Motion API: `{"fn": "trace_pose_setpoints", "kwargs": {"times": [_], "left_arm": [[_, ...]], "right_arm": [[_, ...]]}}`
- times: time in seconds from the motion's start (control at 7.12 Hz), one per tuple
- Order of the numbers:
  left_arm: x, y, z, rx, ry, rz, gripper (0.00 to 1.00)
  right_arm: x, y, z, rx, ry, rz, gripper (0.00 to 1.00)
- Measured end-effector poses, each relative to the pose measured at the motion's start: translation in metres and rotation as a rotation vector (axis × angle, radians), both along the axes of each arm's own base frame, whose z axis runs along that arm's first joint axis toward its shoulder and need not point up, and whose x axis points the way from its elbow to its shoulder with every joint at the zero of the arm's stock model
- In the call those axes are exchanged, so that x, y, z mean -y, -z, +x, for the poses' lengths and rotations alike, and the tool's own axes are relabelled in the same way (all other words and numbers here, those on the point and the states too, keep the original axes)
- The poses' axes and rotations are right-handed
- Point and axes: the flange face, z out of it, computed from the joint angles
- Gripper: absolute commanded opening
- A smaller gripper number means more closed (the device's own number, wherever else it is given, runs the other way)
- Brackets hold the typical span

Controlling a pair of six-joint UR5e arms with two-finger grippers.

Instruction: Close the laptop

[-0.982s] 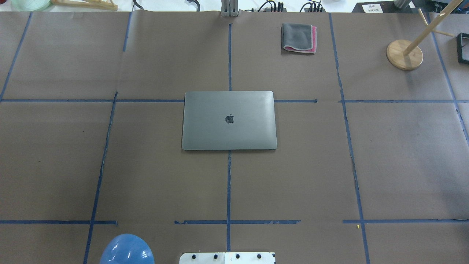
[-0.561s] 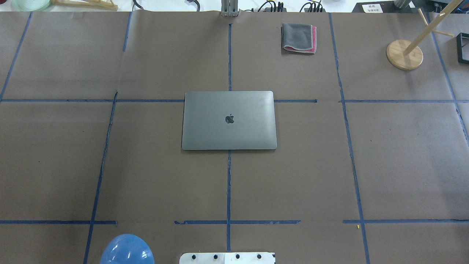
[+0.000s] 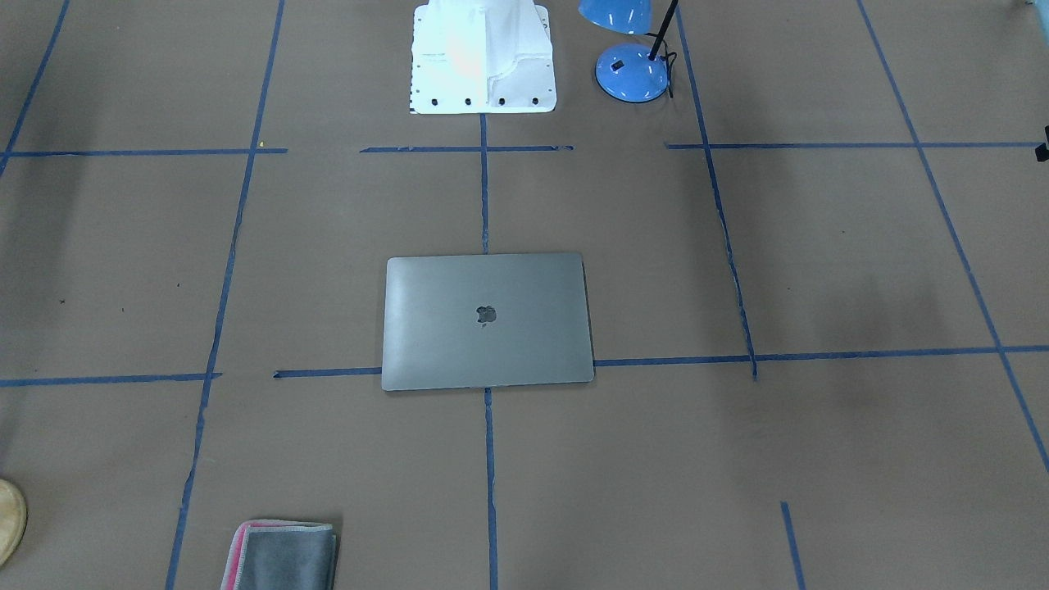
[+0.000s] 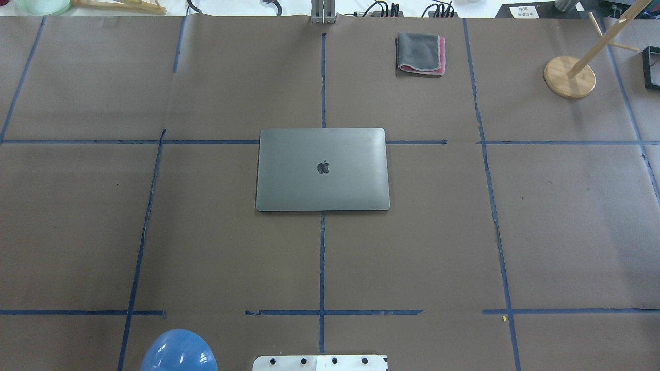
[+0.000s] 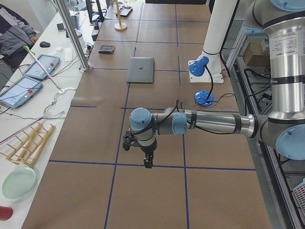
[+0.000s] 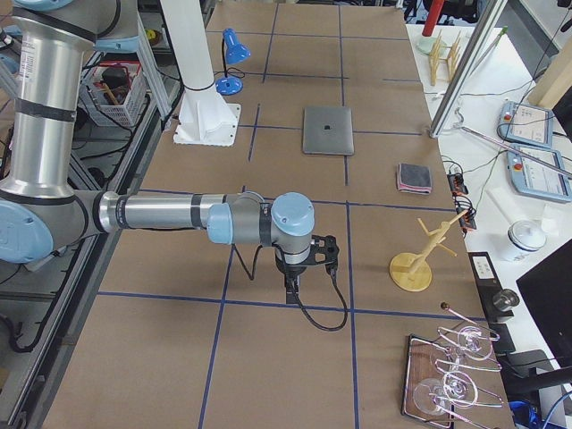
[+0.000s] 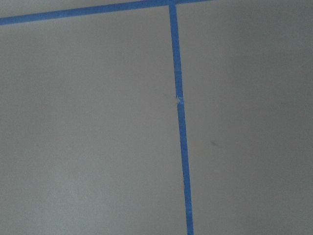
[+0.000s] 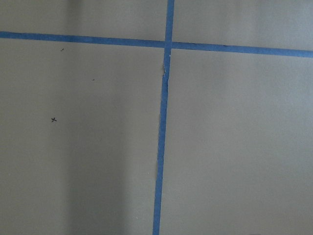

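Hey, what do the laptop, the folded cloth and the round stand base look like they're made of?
Laptop: probably metal, matte grey, with a soft sheen across the lid. Folded cloth: soft fabric, maybe microfibre, grey with a stitched pink edge. Round stand base: wood, pale tan, smooth-looking.

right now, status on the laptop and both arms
Left arm and right arm out over table paper, jaws unreadable from side views. Laptop lid down flat, logo up. Nothing on it; folded grey cloth well apart.
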Motion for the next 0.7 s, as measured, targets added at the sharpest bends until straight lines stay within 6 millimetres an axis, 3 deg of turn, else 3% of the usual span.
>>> {"fn": "trace_pose_setpoints", "kwargs": {"times": [0.42, 0.7], "left_arm": [[-0.007, -0.011, -0.001, -0.002, -0.004, -0.018, 1.0], [-0.009, -0.01, -0.015, -0.013, -0.025, 0.038, 1.0]], "right_arm": [[0.0, 0.0, 0.0, 0.0, 0.001, 0.002, 0.99], [0.0, 0.0, 0.0, 0.0, 0.001, 0.002, 0.99]]}}
